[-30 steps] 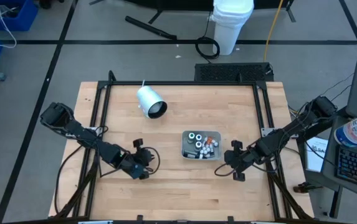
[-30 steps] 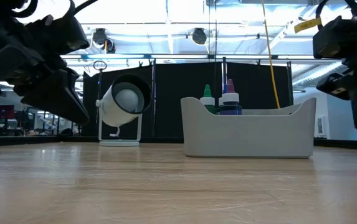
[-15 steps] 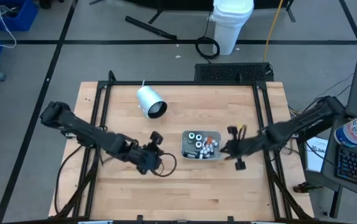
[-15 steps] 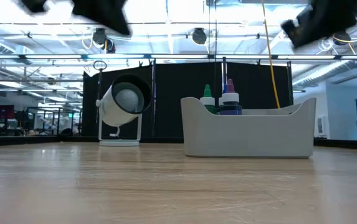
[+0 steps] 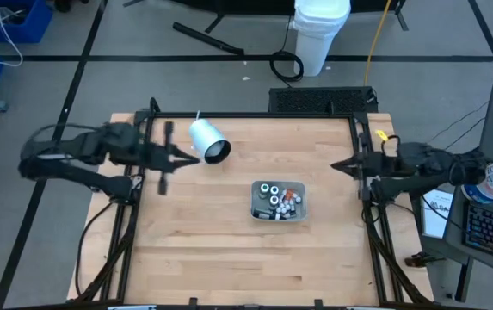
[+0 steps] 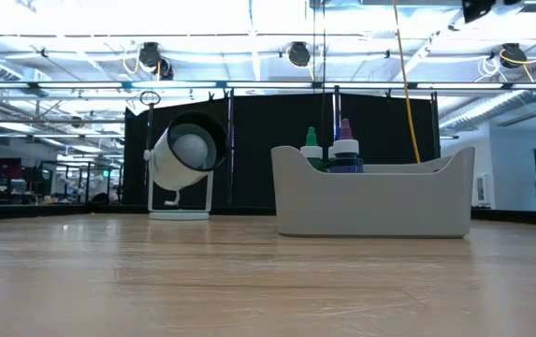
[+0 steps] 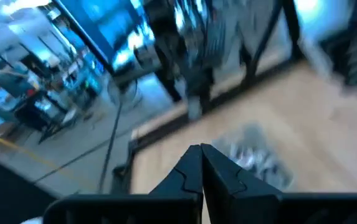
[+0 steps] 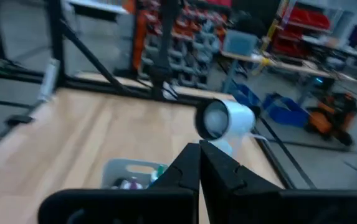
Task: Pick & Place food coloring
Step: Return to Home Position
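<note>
High view first: where is the food coloring (image 5: 276,201)?

All of it that I can see sits in the grey bin (image 5: 303,207). It is a cluster of tiny bottles, mostly with white or greenish caps, with a touch of red among them. The bin stands on the wooden table (image 5: 229,258), right of centre and towards the near side.

Does the low view agree?

It does. The bin stands flat on the boards. A green-tipped bottle (image 6: 311,148) and a purple-tipped bottle (image 6: 345,145) show above its rim on the left side, close beside each other.

Anything else on the table?

A white cylinder (image 5: 209,142) on a small stand. It is tilted, with its dark open mouth turned towards the near right. It is well apart from the bin, farther back and to the left.

And the arms?

The left gripper (image 5: 180,158) hangs over the left part of the table. Seen from above, its tip lies just left of the white cylinder. The right gripper (image 5: 339,165) is over the table's right edge, pointing inwards. Both are well apart from the bin.

Are they holding anything?

No. In the left wrist view the two dark fingers (image 7: 187,174) are pressed together with nothing between them. The right wrist view shows that arm's fingers (image 8: 187,168) closed and empty in the same way.
</note>
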Available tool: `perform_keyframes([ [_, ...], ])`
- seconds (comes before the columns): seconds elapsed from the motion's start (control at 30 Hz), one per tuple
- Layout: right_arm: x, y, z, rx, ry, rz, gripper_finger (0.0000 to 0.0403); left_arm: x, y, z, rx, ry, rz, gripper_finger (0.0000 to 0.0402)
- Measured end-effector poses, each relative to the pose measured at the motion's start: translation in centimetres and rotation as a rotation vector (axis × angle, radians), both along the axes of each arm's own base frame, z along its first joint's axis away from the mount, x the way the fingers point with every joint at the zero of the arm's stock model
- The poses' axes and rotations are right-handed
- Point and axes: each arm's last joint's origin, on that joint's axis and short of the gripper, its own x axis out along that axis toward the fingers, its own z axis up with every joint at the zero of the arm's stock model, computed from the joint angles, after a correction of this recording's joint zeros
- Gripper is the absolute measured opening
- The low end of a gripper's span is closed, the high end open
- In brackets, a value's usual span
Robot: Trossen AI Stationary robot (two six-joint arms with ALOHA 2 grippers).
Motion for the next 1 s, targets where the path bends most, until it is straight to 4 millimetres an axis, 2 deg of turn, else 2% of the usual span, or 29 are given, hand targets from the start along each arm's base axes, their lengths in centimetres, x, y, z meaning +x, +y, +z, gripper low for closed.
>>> perform_keyframes([
  [0.07,-0.6,0.0,-0.4,0.015,-0.025,0.043,0.0000,-2.1,0.8,-0.9,-0.089,-0.069,-0.004,0.0004],
  [0.2,-0.8,0.0,-2.2,0.004,-0.045,0.052,0.0000,-4.8,1.5,-4.6,-0.143,-0.111,0.054,0.0004],
  [0.37,0.4,0.1,-4.9,-0.058,-0.075,0.038,0.0000,-6.2,1.6,-9.4,-0.156,-0.206,0.028,0.0004],
  [0.53,-0.2,-0.2,-5.5,-0.060,-0.100,0.020,0.0000,-7.6,1.8,-13.0,-0.214,-0.284,0.041,0.0004],
  [0.73,-2.5,-0.7,-5.2,-0.018,-0.189,-0.012,0.0000,-10.6,1.9,-15.5,-0.239,-0.376,0.098,0.0003],
  [0.83,-2.6,-0.6,-5.0,0.060,-0.268,0.030,0.0000,-11.1,1.7,-16.0,-0.256,-0.440,0.062,0.0002],
  [0.9,-2.0,-0.5,-5.7,0.085,-0.280,0.052,0.0000,-10.9,1.7,-16.7,-0.283,-0.397,0.053,0.0002],
  [1.0,-0.6,-0.5,-8.4,0.102,-0.215,0.045,0.0000,-10.3,1.7,-17.0,-0.297,-0.383,0.031,0.0002],
])
